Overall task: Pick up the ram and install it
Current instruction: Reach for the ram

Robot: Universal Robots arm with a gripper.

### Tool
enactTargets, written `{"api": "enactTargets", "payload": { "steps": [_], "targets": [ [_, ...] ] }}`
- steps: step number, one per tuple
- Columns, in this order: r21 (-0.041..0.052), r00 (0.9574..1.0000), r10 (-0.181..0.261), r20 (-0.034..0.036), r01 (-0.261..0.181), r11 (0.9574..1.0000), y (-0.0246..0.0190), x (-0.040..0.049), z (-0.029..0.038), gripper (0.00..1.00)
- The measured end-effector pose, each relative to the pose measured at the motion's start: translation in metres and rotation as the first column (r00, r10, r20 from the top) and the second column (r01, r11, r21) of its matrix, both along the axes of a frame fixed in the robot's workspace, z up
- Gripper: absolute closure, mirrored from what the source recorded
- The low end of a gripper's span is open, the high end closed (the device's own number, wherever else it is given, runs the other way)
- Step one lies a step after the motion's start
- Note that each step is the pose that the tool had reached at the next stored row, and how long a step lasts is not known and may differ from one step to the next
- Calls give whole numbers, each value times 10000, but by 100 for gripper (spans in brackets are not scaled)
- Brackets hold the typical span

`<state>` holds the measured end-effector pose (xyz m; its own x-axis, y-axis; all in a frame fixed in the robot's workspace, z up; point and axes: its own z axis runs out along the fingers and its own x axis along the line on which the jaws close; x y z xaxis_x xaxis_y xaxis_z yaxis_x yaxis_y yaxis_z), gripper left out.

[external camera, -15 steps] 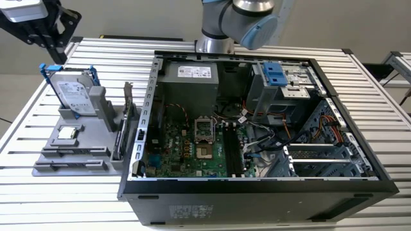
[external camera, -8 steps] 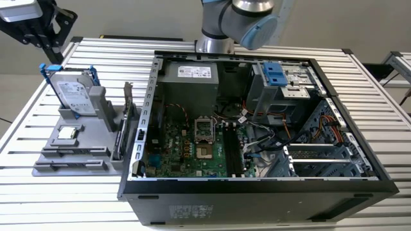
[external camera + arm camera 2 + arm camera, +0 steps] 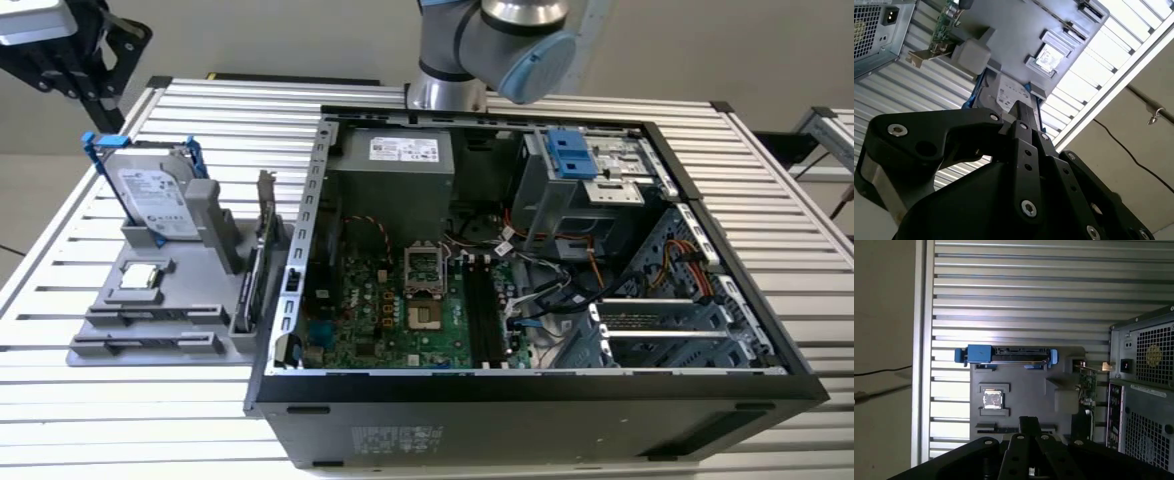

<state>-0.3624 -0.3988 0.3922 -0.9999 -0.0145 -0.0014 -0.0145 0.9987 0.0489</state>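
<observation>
Shut and empty, the black gripper (image 3: 1029, 424) is poised over the grey plastic tray (image 3: 1024, 390) where the thin dark ram (image 3: 996, 430) is slotted; if lowered unopened, the hard drive could be struck.

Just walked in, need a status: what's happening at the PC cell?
The arm's gripper hovers over the grey parts holder beside the open PC case, with nothing visibly in it. The ram sits in the holder, not yet picked up, and the motherboard's black memory slots look empty.
</observation>
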Motion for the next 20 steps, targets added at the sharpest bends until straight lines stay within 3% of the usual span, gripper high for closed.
{"api": "enactTargets", "payload": {
  "steps": [8, 20],
  "targets": [
    [1, 10000, 1, -1, -1, 10000, -6, -5, -1, 100],
    [0, 10000, 1, -1, -1, 10000, -69, -4, -2, 100]
  ]
}}
